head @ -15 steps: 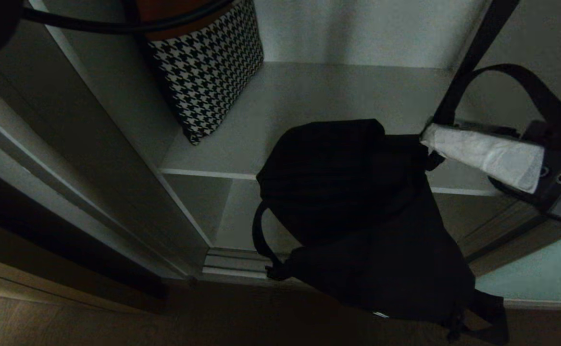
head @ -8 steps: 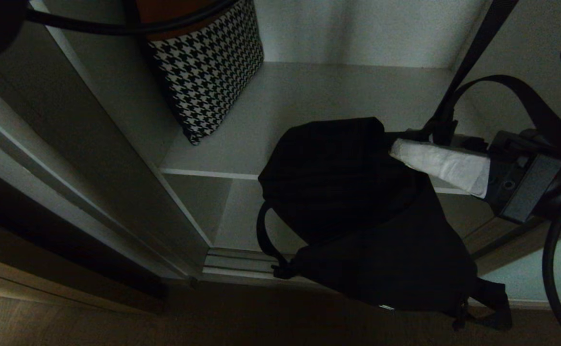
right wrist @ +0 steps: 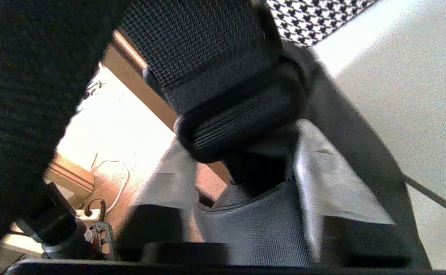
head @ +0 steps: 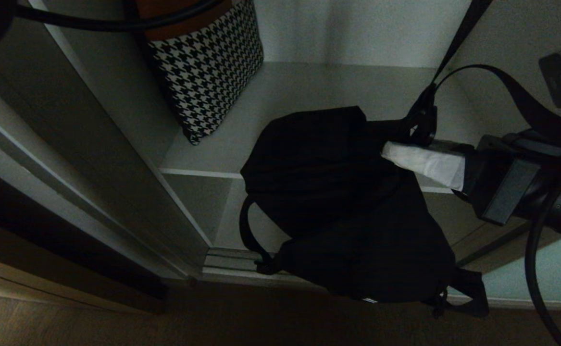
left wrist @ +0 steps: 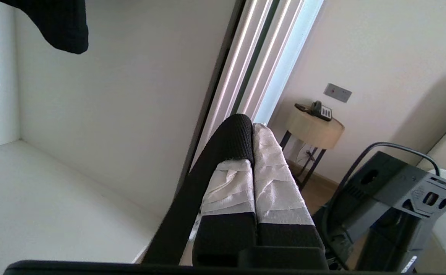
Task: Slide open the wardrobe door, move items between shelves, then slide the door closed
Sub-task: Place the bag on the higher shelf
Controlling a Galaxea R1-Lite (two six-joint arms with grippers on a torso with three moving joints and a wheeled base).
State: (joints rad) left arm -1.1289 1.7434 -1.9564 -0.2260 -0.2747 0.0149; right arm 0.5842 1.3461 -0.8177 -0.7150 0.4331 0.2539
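The right gripper (head: 395, 151) is open around a strap and buckle of the black backpack (head: 338, 211), which hangs over the shelf (head: 309, 105) edge (houndstooth bag (head: 205, 62) at ten o'clock). The left gripper (left wrist: 251, 131) pinches a strap (left wrist: 192, 198).

No text, label, brand or number can be read anywhere. The small pale tag (head: 369, 300) low on the black backpack (head: 338, 202) is too dim and small to make out.
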